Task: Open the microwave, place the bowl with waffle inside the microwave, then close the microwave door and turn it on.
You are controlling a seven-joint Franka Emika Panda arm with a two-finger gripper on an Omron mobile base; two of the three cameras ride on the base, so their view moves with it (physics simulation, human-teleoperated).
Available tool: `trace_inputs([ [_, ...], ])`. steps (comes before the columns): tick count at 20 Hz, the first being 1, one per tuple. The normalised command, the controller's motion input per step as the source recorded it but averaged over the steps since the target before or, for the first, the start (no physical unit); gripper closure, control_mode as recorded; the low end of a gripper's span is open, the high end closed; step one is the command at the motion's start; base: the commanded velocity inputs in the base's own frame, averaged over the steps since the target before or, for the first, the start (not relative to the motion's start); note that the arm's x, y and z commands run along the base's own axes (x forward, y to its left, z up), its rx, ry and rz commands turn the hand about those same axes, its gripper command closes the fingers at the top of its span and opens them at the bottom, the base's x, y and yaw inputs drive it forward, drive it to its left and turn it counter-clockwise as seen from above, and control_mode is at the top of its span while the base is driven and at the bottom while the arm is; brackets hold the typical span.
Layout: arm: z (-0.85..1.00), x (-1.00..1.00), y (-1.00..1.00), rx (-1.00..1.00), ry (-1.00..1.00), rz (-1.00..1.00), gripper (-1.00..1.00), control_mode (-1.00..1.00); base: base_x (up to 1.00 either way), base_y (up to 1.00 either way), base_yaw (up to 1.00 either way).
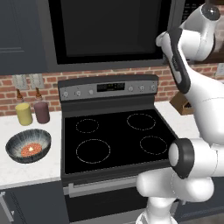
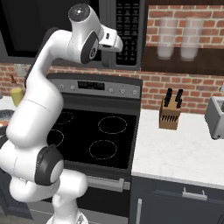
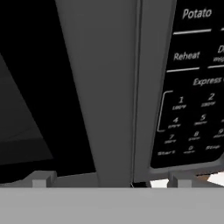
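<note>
White keypad point(image 3: 192, 87) lettering reads "Potato", "Reheat", "Express", digits 1–5. Tool point(image 3: 111, 183) close to microwave door point(image 3: 98, 87) handle; fingers spread, holding nothing. Bowl point(image 1: 29, 145) with waffle point(image 1: 31, 149) on left surface point(image 1: 26, 168).

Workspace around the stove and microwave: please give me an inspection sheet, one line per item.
Surface: white counter left of the black stove, more counter to its right.
Job's things: bowl with waffle sits on the left counter; microwave above the stove, microwave door looks shut.
Clutter: yellow and dark red jars by the wall; knife block; toaster; two glasses on a shelf.
Grippers: gripper raised at the door's right edge beside the keypad; open.
Cables: nothing seen.
Surroundings: brick wall, dark cabinets.
</note>
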Motion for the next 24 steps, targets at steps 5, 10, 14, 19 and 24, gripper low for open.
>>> trace_inputs([
  [5, -0.25, 0.33, 0.0, 0.0, 0.0, 0.0, -1.0, -1.0, 0.0, 0.0, 0.0],
  [10, -0.19, 0.34, 0.0, 0.0, -0.01, 0.0, -1.0, -1.0, 0.0, 0.0, 0.0],
  [14, -0.21, 0.41, 0.0, 0.0, -0.05, 0.0, -1.0, -1.0, 0.0, 0.0, 0.0],
  [19, -0.21, 0.3, 0.0, 0.0, -0.05, 0.0, -1.0, -1.0, 0.0, 0.0, 0.0],
  [24, -0.04, 0.17, 0.0, 0.0, 0.0, 0.0, 1.0, -1.0, 0.0, 0.0, 0.0],
])
